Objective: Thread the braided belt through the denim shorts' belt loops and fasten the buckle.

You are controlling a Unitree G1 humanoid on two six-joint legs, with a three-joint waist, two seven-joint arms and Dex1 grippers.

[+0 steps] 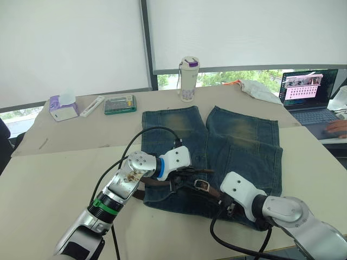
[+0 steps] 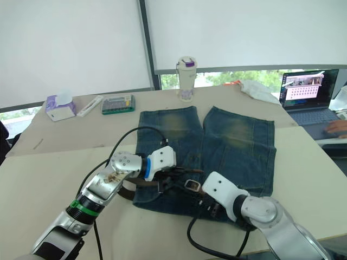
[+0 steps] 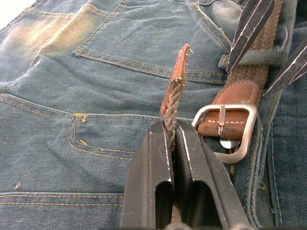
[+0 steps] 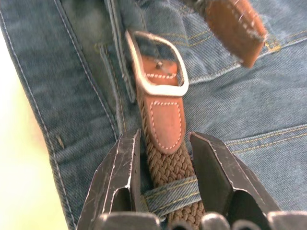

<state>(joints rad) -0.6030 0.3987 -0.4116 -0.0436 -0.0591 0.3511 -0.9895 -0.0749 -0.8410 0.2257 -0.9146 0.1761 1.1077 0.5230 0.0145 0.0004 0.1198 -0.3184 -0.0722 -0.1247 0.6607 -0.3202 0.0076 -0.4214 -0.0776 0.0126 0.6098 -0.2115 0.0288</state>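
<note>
Belt (image 4: 168, 167) tip is being pinched by left gripper (image 3: 171, 143) near buckle (image 4: 158, 64); right gripper (image 4: 163, 158) is gaping astride strap; fastening likely needs tip fed through frame.

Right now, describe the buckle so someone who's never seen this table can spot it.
Find the denim shorts spread on the beige table, waistband toward the robot. On that waistband, between the left end effector and right end effector, lies the braided belt. The buckle is the square silver frame with a prong at its tan leather end, the only metal there.
</note>
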